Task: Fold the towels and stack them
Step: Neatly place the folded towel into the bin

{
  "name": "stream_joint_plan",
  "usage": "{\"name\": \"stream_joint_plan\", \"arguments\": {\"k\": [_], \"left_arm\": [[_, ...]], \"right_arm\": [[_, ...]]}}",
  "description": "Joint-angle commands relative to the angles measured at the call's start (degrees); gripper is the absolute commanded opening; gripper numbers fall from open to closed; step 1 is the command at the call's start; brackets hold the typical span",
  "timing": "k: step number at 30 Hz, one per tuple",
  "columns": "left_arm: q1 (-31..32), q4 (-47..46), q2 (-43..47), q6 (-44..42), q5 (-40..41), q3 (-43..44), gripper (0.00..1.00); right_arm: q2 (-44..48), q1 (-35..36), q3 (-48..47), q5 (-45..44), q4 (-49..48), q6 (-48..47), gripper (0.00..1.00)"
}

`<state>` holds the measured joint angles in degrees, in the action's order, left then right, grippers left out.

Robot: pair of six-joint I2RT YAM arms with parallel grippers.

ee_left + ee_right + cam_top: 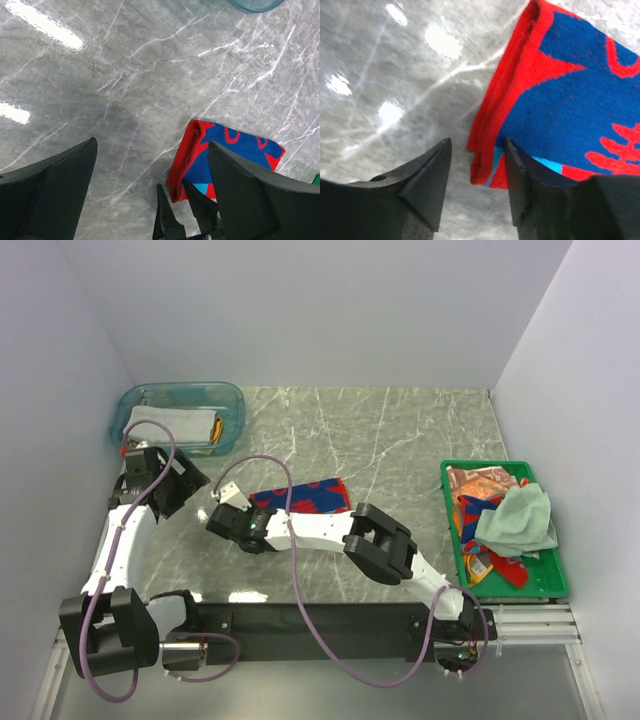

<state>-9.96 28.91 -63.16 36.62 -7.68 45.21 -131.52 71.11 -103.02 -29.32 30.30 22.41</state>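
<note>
We see a red and blue towel point(305, 496) lying folded and flat on the grey marble tabletop point(400, 440), a little left of the middle in the top view. It is well apart from both containers.

Our right hand point(477, 143) is low over the left end of that towel. In its own wrist view the two dark fingers are parted, neither spread wide nor pressed together. The towel's red folded corner shows in the gap between them. The finger on the right of the frame overlaps the blue part, but we cannot tell whether either finger touches the cloth.

Our left hand point(152, 145) is spread wide with bare marble and the towel's red edge showing between its fingers. In its view the towel sits at the lower right, partly hidden behind one finger. From above, this hand is at the left of the frame, just below the tub.

The clear teal tub point(238, 405) stands in the upper left. Inside it are a pale grey towel point(165, 420) and, beside it, an orange-brown towel point(215, 428).

The green crate point(556, 582) stands at the right edge. A pale green towel point(518, 520) lies crumpled on top of the pile in it. An orange patterned towel point(478, 483) and another red and blue cloth point(505, 568) lie bunched beneath.
</note>
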Motion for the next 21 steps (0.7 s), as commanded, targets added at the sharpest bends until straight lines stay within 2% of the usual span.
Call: {"name": "stream_joint_plan", "arguments": {"k": [1,5,8,9,15,21], "left_arm": [[-0.2,-1.7,1.1,-1.1,-0.7,-0.5,0.98],[-0.3,-1.7,1.2,-1.1,-0.8,-0.6,0.98],[-0.3,-1.8,0.8,-1.1,-0.9,-0.6,0.98],[-0.2,-2.0,0.8,-1.1,-1.2,-0.8,0.98],[-0.2,-3.2,-0.5,-0.9,-3.6,-1.4,0.98],[1.3,-8.0,-3.2,3.9,-13.9,-5.8,0.99]], "right_arm": [[-3.3,-0.4,-1.5,0.0,2.0,1.6,0.52],[-4.5,-0.5,-0.4,-0.3,3.3,2.4,0.46],[-4.1,-1.1,1.5,0.1,3.3,3.2,0.35],[-3.7,-1.4,2.4,0.6,2.8,3.4,0.27],[0.9,-3.5,8.3,2.9,-1.6,3.3,0.0],[13.9,-6.6,24.6,11.2,-19.6,2.4,0.0]]}}
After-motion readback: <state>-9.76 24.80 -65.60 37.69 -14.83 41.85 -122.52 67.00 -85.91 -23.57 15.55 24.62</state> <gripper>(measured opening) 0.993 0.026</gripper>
